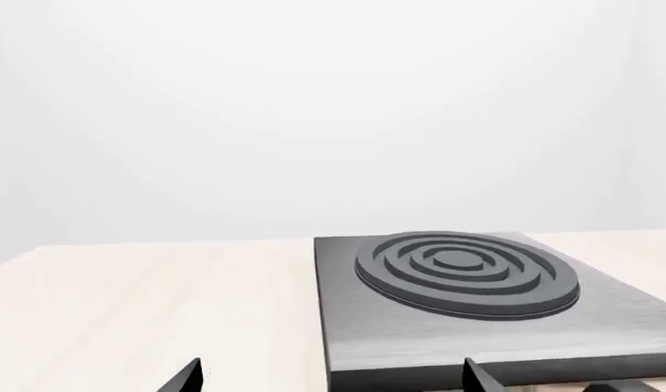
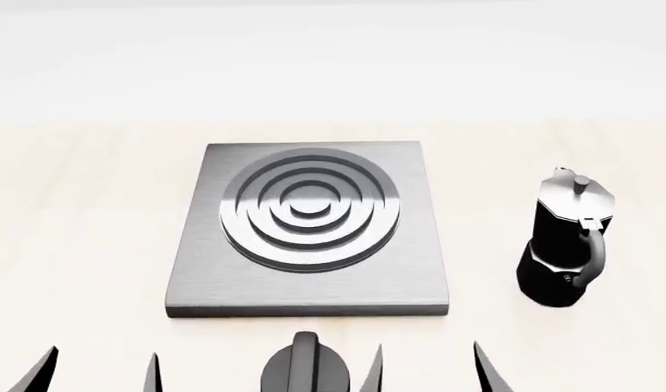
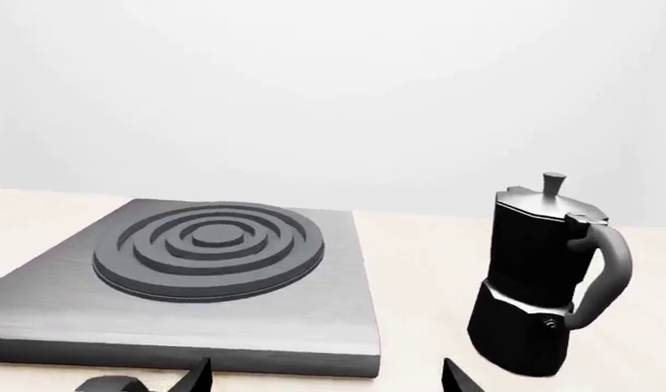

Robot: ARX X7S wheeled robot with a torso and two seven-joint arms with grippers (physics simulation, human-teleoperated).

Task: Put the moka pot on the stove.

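While the moka pot (image 2: 566, 245) stood upright on the wooden table (image 2: 82, 245), just off the right edge of the stove (image 2: 310, 282) and not touching it, I judged the whole move turned on my right gripper (image 2: 431, 371) being the nearer one. Its two fingertips showed at the bottom of the head view, spread apart and holding nothing, slightly left of the pot and closer to me. From the right wrist camera the pot sat ahead and off to the right of the gap between the fingers, its long axis vertical, its curved handle turned away from the stove. My left gripper (image 2: 98, 371) hung low in front of the stove's left part, also spread and empty. A black dial (image 2: 306, 367) sat between the grippers, near the stove's front edge.
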